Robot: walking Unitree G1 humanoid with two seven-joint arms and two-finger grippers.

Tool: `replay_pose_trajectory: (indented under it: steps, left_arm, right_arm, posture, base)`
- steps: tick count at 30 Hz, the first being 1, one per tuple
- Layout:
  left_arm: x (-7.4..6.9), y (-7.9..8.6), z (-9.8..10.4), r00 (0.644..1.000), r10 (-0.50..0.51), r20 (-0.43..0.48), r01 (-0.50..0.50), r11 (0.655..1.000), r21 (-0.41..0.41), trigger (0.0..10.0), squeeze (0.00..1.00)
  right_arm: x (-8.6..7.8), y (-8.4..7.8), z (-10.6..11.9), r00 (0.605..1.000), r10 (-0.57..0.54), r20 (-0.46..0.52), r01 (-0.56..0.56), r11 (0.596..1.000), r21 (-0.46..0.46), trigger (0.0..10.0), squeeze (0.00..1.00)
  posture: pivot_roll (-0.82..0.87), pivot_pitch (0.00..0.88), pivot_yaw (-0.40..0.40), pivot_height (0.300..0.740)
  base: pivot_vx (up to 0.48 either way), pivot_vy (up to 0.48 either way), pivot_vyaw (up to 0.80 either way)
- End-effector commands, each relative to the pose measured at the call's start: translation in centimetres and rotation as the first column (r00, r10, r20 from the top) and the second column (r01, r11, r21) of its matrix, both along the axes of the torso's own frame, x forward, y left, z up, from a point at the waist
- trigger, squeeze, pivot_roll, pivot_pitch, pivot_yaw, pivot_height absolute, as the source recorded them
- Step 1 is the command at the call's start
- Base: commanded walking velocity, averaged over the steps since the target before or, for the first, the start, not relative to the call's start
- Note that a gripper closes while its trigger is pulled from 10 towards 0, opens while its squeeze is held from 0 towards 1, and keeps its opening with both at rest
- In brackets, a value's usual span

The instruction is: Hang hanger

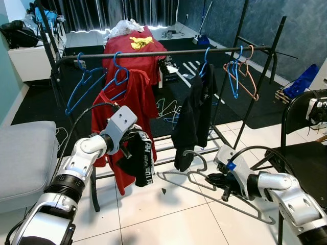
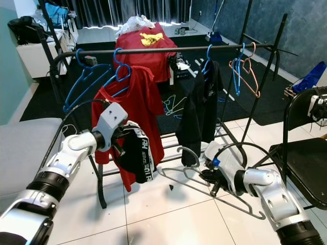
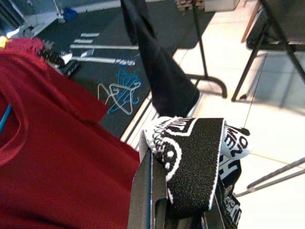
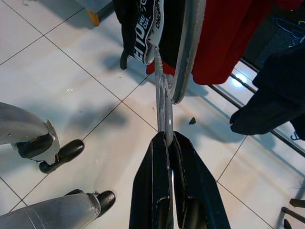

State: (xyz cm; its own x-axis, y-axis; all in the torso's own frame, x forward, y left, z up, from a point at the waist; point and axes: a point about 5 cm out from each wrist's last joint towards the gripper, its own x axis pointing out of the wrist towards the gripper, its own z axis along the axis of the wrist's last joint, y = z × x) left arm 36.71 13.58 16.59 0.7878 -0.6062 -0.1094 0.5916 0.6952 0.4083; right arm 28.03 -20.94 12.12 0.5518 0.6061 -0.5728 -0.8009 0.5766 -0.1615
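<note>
My right gripper (image 1: 224,187) is shut on a grey hanger (image 4: 161,98) and holds it low over the tiled floor, its hook (image 1: 203,161) pointing up toward the rack. In the right wrist view the hanger's shoulder sits pinched between the fingers (image 4: 150,191). A black garment with white lettering (image 1: 139,158) hangs from my left gripper (image 1: 126,144), which is shut on it in front of the red shirt (image 1: 127,102). The waistband (image 3: 193,162) drapes over the fingers (image 3: 143,191). The black rack rail (image 1: 168,52) runs above both grippers.
The rail carries blue hangers (image 1: 84,84), a black shirt (image 1: 194,117) and an orange hanger (image 1: 245,76). A black chair (image 1: 301,153) stands at the right and a grey cushion (image 1: 25,153) at the left. Loose hangers (image 1: 166,109) lie on the dark carpet behind.
</note>
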Motion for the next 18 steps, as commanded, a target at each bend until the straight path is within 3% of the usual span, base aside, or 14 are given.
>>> replay_pose_trajectory:
  steps: [1, 18]
  left_arm:
    - [-0.17, -0.01, -0.36, 1.000, -0.001, -0.019, 0.001, 1.000, -0.002, 10.0, 0.00]
    - [-0.51, -0.57, -0.32, 0.999, -0.038, -0.028, 0.038, 0.999, -0.010, 10.0, 0.00]
  right_arm:
    - [0.19, 0.16, 0.25, 1.000, 0.006, 0.014, -0.006, 1.000, 0.013, 10.0, 0.00]
    - [0.48, 0.19, 0.24, 1.000, 0.006, 0.022, -0.007, 1.000, 0.017, 10.0, 0.00]
  posture:
    - [-0.11, 0.000, 0.017, 0.740]
    - [-0.10, 0.000, 0.021, 0.740]
  base:
    - [0.000, 0.000, 0.00]
    - [0.000, 0.000, 0.00]
